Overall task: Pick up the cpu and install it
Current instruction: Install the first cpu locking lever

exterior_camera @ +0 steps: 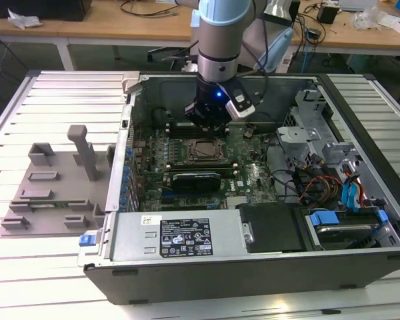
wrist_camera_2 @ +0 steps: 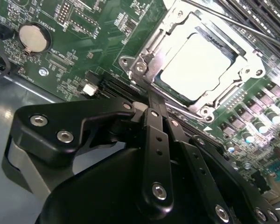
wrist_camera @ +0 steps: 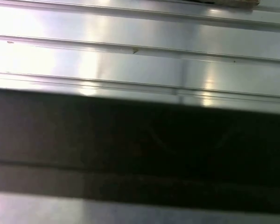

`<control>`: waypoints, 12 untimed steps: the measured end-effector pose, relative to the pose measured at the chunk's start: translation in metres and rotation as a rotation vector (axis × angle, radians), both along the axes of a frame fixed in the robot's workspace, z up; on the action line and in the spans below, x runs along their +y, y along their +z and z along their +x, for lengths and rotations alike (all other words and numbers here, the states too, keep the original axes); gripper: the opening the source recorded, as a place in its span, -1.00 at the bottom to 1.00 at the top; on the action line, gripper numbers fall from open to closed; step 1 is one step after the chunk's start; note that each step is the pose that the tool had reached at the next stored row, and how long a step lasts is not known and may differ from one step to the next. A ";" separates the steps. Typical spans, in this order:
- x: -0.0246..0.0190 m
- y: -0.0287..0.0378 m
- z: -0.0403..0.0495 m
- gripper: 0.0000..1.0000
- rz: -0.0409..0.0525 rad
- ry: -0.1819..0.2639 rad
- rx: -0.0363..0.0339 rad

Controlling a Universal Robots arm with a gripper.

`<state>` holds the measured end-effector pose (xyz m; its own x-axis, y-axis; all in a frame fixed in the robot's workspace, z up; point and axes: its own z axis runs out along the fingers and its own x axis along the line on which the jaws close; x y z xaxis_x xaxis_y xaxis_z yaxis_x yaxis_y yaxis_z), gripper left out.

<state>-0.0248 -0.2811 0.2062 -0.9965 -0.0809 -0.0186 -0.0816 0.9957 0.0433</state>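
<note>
CPU (wrist_camera_2: 194,66) sits flat in the socket frame (wrist_camera_2: 144,58) on the motherboard (wrist_camera_2: 74,42), silvery top up; frame looks unlatched. Gripper (wrist_camera_2: 151,100) hangs just beside the socket's far edge, fingers (wrist_camera_2: 155,140) pressed together, holding nothing. Judgement: the placing step looks done, seating in hand; the next move calls for checking the chip lies square in the frame. White label (exterior_camera: 185,237) on the case (exterior_camera: 360,267): print too small to read.

The gripper (exterior_camera: 210,120) hung inside the open computer case (exterior_camera: 253,267), just above the motherboard (exterior_camera: 253,170), with the cpu (wrist_camera_2: 196,65) seated in the socket frame (wrist_camera_2: 144,58) right beneath and beside it, and the plastic tray (exterior_camera: 53,193) lay well apart toward the exterior view's left, outside the case.
</note>
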 end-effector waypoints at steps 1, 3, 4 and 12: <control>-0.0002 -0.0002 0.0004 -0.79 -0.0001 0.000 0.0001; -0.0010 -0.0012 0.0008 -0.79 -0.0001 0.000 0.0001; -0.0015 -0.0016 0.0010 -0.79 0.0000 0.000 0.0001; -0.0022 -0.0062 0.0037 -0.79 0.0017 0.000 0.0002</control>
